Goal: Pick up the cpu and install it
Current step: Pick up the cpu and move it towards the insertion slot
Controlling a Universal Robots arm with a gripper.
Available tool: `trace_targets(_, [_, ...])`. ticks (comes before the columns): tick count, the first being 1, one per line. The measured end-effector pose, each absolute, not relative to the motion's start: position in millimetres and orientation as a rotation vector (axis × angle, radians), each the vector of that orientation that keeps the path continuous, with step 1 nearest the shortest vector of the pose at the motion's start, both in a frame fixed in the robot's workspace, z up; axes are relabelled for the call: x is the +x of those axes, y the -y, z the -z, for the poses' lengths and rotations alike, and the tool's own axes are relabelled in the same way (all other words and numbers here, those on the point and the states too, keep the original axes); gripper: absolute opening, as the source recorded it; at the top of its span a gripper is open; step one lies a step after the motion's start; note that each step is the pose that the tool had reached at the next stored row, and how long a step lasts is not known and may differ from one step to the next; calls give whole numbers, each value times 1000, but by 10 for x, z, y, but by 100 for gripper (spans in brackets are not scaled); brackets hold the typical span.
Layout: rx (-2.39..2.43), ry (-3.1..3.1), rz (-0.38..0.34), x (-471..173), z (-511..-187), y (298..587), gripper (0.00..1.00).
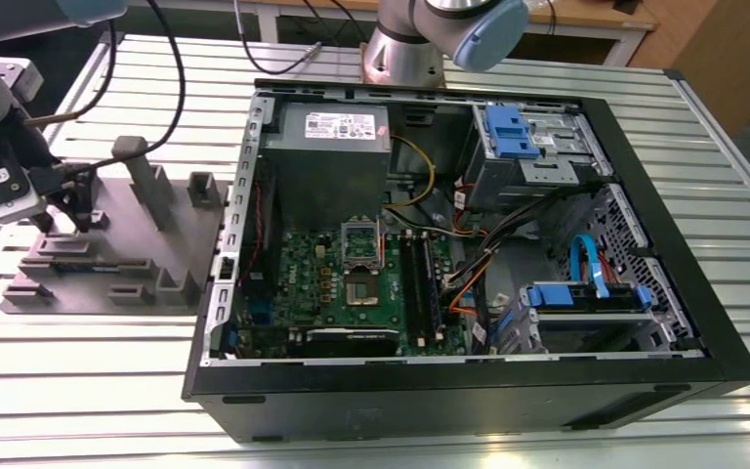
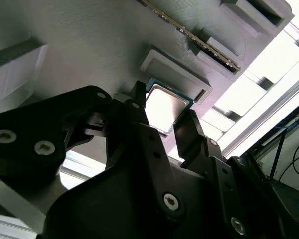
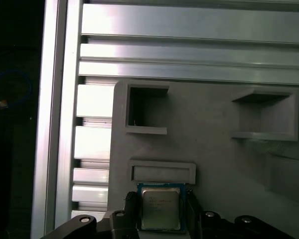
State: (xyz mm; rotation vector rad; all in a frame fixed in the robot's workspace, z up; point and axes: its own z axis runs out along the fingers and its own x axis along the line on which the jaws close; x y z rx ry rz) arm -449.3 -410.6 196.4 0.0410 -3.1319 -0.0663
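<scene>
While the gripper [image 1: 65,227] hangs low over the grey fixture block [image 1: 128,244] at the exterior view's left, its two black fingers [image 3: 131,209] are drawn in against opposite edges of the cpu [image 3: 161,209] – no gap shows between fingertip and chip on either side in the first wrist view. The second wrist view gives the same grasp from a slant: the gripper [image 2: 164,105] straddles the cpu [image 2: 165,107], whose silvery metal top glares white, with a thin green rim of board around it. The chip lies flat between the fingertips, just beside a low raised rectangular frame [image 3: 163,172] moulded into the block; whether it rests on the block or is raised a little off it cannot be told.

Faint lines of print cross the metal top of the cpu, too fine to make out. A white label [image 1: 337,123] sits on the grey power supply inside the open computer case [image 1: 662,156], its text likewise illegible.

The case lies on its side on the slatted aluminium counter [image 1: 89,371], well apart from the gripper, toward the exterior view's right – its green motherboard [image 1: 336,283] faces up, with the silver socket frame [image 1: 362,264] near its middle
</scene>
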Motion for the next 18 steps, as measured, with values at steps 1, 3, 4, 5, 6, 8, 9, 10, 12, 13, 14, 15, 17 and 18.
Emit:
trace_targets(1, [41, 3132, 66, -4493, -1966, 4106, 47])
trace_targets(3, [41, 3132, 66, -4493, -1970, 4106, 47])
trace_targets(4, [41, 3132, 66, -4493, -1973, 4106, 47])
trace_targets(5, [41, 3132, 66, -4493, -1973, 4106, 47])
trace_targets(6, [41, 3132, 66, -4493, -1975, 4106, 47])
trace_targets(8, [41, 3132, 66, -4494, -1981, 4106, 47])
trace_targets(9, [41, 3132, 66, -4493, -1984, 4106, 47])
trace_targets(10, [41, 3132, 66, -4493, -1987, 4106, 47])
trace_targets(12, [41, 3132, 66, -4493, -1994, 4106, 47])
trace_targets(13, [41, 3132, 66, -4493, -1996, 4106, 47])
trace_targets(14, [41, 3132, 66, -4493, -1998, 4106, 47])
trace_targets(15, [41, 3132, 66, -4493, -2000, 4106, 47])
trace_targets(17, [41, 3132, 66, -4493, -2003, 4106, 47])
trace_targets(18, [41, 3132, 66, -4493, -2003, 4106, 47])
